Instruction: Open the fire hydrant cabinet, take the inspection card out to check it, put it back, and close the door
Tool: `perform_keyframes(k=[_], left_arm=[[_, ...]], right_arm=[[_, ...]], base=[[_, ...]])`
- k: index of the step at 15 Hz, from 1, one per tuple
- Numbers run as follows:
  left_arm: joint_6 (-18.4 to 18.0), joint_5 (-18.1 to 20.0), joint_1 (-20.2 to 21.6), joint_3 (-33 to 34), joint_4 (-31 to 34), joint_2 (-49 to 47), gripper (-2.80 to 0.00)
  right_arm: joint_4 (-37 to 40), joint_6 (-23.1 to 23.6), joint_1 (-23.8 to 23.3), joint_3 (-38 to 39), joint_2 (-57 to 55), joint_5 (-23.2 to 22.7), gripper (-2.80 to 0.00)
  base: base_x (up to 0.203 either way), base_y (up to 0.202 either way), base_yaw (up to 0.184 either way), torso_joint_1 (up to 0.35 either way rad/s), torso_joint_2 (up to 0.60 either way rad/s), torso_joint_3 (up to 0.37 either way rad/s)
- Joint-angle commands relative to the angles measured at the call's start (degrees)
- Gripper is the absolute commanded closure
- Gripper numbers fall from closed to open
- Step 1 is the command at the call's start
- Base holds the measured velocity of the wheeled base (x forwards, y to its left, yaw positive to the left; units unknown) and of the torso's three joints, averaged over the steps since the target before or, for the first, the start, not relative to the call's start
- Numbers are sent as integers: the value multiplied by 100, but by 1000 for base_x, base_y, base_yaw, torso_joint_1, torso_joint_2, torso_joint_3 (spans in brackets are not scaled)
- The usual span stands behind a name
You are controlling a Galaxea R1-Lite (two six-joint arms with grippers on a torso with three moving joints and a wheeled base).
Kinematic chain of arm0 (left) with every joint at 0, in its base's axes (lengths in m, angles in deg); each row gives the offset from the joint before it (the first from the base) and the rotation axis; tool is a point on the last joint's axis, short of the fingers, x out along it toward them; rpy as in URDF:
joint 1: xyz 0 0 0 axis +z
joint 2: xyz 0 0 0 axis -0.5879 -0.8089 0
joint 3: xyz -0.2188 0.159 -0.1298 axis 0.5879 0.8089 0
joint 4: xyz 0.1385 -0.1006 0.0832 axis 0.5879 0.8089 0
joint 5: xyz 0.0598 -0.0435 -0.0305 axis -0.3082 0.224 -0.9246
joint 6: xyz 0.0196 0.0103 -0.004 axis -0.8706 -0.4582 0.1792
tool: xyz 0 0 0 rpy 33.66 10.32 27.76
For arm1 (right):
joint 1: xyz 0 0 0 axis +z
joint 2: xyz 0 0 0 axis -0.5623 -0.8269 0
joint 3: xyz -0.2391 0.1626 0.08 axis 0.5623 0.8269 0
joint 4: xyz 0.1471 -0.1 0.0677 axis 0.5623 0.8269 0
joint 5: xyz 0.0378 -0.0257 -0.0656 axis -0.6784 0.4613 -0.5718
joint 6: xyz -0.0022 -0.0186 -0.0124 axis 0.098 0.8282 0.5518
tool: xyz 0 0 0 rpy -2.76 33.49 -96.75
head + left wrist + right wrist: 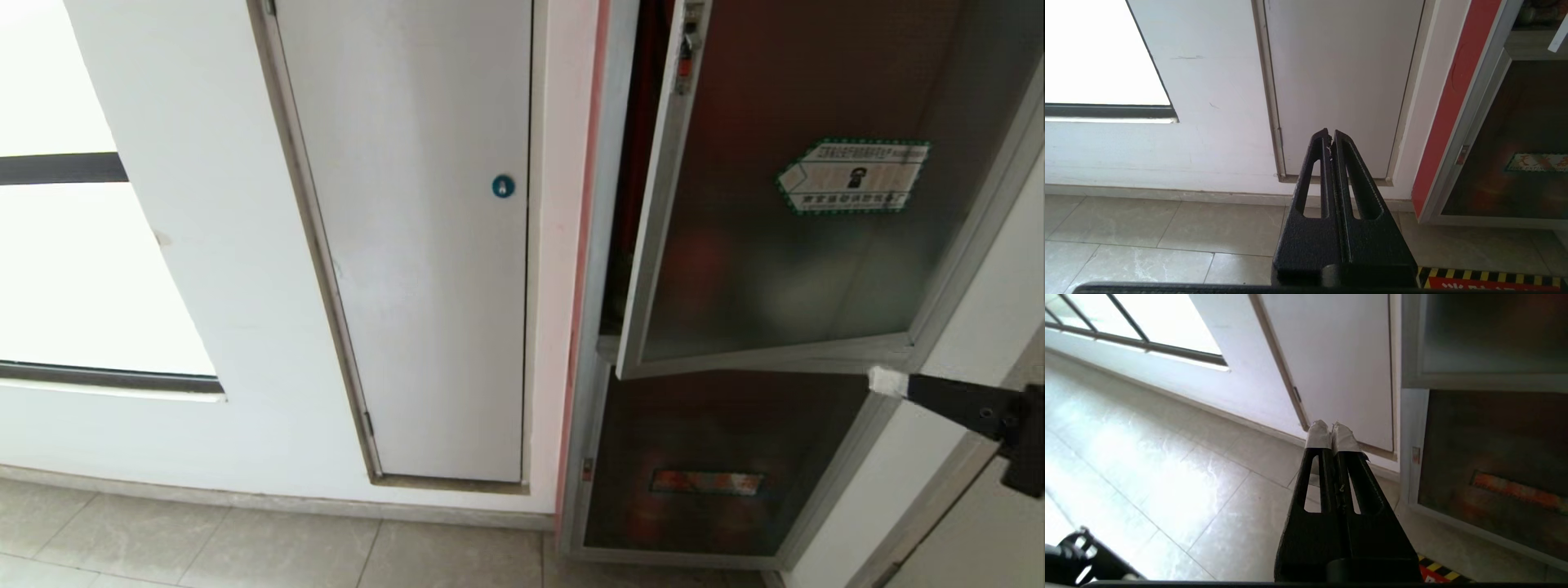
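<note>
Head view: the door [784, 245] of the fire hydrant cabinet [592, 245] stands ajar; right claw [886, 381], shut and empty, just below its lower frame; left claw [1331, 136] shut, empty.

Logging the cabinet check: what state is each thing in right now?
Door: ajar, swung partway out from the cabinet.
Lower panel: shut.
White door: shut.
Right gripper: shut, empty, just below the door's bottom corner.
Left gripper: shut, empty, away from the cabinet.
Card: not visible.
</note>
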Motion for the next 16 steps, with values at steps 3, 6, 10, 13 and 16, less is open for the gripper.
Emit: perform_keyframes(k=[3,6,10,13,16], left_arm=[[0,2,2,35,-3,1,0],[0,2,-6,35,-3,1,0],[0,2,-6,35,-3,1,0],[0,2,-1,35,-3,1,0],[0,2,-3,35,-3,-5,0]], right_arm=[[552,92,187,485,1840,562,0],[656,181,179,855,2573,1851,0],[695,721,170,1227,3225,3131,0],[721,818,-14,1355,3650,3602,0],[722,1120,-394,1559,4107,3737,0]], base=[[0,0,0,0,0,0],[0,0,0,0,0,0],[0,0,0,0,0,0],[0,0,0,0,0,0],[0,0,0,0,0,0]])
